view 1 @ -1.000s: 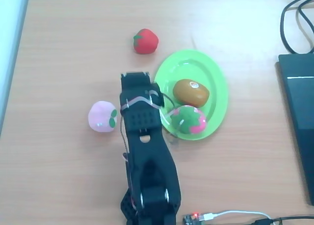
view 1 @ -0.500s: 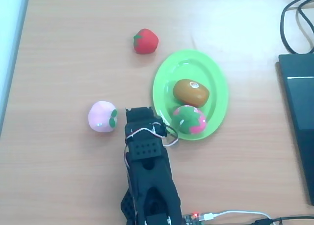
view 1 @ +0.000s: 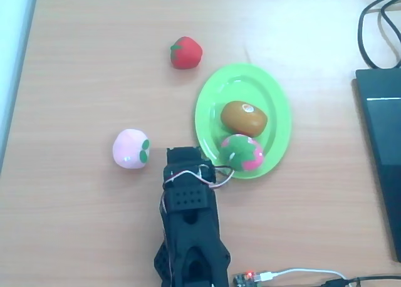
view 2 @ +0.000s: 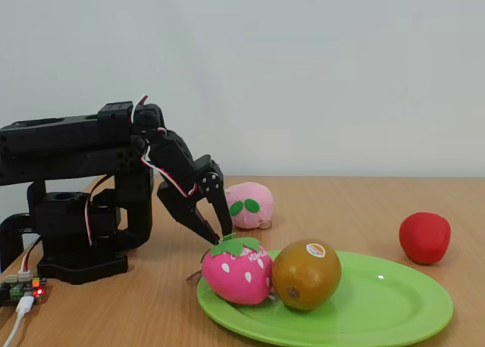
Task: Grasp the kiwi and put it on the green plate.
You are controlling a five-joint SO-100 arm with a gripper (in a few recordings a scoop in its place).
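The gripper [view 2: 214, 236] has been drawn back from over the green plate [view 1: 279, 121] toward the table's near edge, its fingers shut and nothing held. The kiwi [view 1: 244, 118] is left lying on the plate, touching the green-and-pink toy fruit [view 1: 240, 153], so the task is judged done. Open table is seen between the pink toy [view 1: 130, 148] and the plate's rim, while the red strawberry [view 1: 186, 52] sits well apart toward the far edge.
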